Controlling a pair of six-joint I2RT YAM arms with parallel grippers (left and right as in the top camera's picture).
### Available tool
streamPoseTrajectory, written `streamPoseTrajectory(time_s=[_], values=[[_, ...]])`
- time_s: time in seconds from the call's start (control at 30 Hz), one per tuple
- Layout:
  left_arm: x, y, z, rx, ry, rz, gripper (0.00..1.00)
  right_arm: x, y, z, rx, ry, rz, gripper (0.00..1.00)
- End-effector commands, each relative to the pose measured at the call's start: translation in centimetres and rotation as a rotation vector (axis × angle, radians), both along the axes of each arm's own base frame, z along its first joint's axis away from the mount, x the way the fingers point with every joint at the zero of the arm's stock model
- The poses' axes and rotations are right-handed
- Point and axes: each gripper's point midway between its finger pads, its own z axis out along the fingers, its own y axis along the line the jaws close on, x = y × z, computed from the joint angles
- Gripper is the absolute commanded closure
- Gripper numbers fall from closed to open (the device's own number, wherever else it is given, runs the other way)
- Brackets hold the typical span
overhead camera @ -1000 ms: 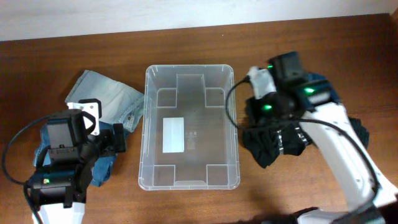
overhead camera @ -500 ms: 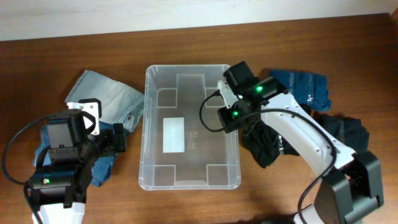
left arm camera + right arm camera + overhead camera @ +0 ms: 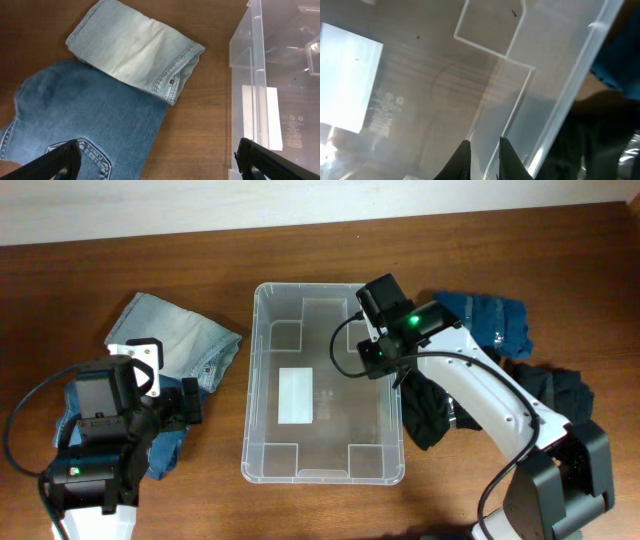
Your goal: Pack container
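The container [image 3: 250, 380] is a large clear plastic bin with a white label [image 3: 296, 395] on its base, empty, in the middle of the table. My right gripper [image 3: 385, 365] is at its right wall. In the right wrist view its fingers [image 3: 482, 155] are nearly together with the clear wall [image 3: 520, 100] to their right. My left gripper [image 3: 190, 402] is open and empty, left of the container. In the left wrist view the left gripper [image 3: 162, 162] hovers over the darker jeans, with the container's side [image 3: 250, 75] at the right.
Folded light denim [image 3: 175, 335] and darker blue jeans [image 3: 165, 450] lie left of the container; both show in the left wrist view, light [image 3: 135, 50] and dark [image 3: 85, 115]. A black garment [image 3: 430, 415], a blue garment [image 3: 490, 320] and another dark one [image 3: 560, 390] lie to the right.
My right arm swung left from the clothes to the container's right wall and came down there. The container has slid a little to the right. The left arm has not moved.
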Motion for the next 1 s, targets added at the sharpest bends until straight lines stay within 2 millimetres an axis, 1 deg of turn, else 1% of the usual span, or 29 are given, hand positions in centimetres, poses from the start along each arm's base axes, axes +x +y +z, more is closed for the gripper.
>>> streamPoseTrajectory(time_s=[0.0,0.03,0.07,0.1,0.13,0.17,0.23,0.3,0.33,0.37,0.4,0.43,0.47,0.53,0.63,0.73,0.8,0.87,0.97], values=[[0.3,0.2,1.0,-0.001,-0.027,0.013,0.01,1.6,0.6,5.9,0.044,-0.156,-0.013,0.85],[0.3,0.2,1.0,-0.001,-0.027,0.013,0.01,2.1,0.3,8.0,0.055,-0.214,-0.030,0.82],[0.3,0.2,1.0,-0.001,-0.026,0.013,0.00,2.4,-0.1,9.5,0.060,-0.258,-0.044,0.78],[0.3,0.2,1.0,-0.001,-0.026,0.013,0.01,3.0,-1.5,12.3,0.065,-0.338,-0.105,0.51],[0.3,0.2,1.0,-0.001,-0.026,0.013,0.01,3.3,-2.6,13.7,0.066,-0.376,-0.148,0.40],[0.3,0.2,1.0,-0.001,-0.026,0.013,0.01,3.5,-3.6,14.6,0.072,-0.397,-0.176,0.36],[0.3,0.2,1.0,-0.001,-0.026,0.013,0.01,3.3,-5.7,15.1,0.069,-0.397,-0.225,0.34],[0.3,0.2,1.0,-0.001,-0.026,0.013,0.01,2.5,-7.6,14.3,0.049,-0.347,-0.265,0.33],[0.3,0.2,1.0,-0.001,-0.026,0.013,0.01,1.9,-8.2,13.5,0.046,-0.298,-0.272,0.32],[0.3,0.2,1.0,-0.001,-0.026,0.013,0.01,1.3,-8.0,12.5,0.060,-0.242,-0.238,0.37],[0.3,0.2,1.0,-0.001,-0.027,0.013,0.01,0.7,-7.2,11.5,0.087,-0.183,-0.151,0.52],[0.3,0.2,1.0,-0.001,-0.027,0.013,0.01,0.1,-6.2,10.6,0.115,-0.132,-0.068,0.85],[0.3,0.2,1.0,-0.001,-0.027,0.013,0.00,-0.3,-5.5,10.0,0.134,-0.100,-0.022,0.96],[0.3,0.2,1.0,-0.001,-0.028,0.013,0.01,-0.4,-4.0,9.0,0.162,-0.065,0.072,0.96],[0.3,0.2,1.0,-0.001,-0.027,0.013,0.01,0.4,-1.7,9.1,0.161,-0.110,0.199,0.96],[0.3,0.2,1.0,-0.002,-0.027,0.013,0.01,2.8,-0.3,9.5,0.106,-0.220,0.229,0.96],[0.3,0.2,1.0,-0.002,-0.027,0.013,0.01,4.0,0.4,9.1,0.079,-0.250,0.236,0.96],[0.3,0.2,1.0,-0.002,-0.027,0.013,0.01,5.3,0.8,7.8,0.043,-0.255,0.213,0.96],[0.3,0.2,1.0,-0.002,-0.027,0.013,0.01,6.6,1.1,4.9,0.020,-0.213,0.182,0.96]])
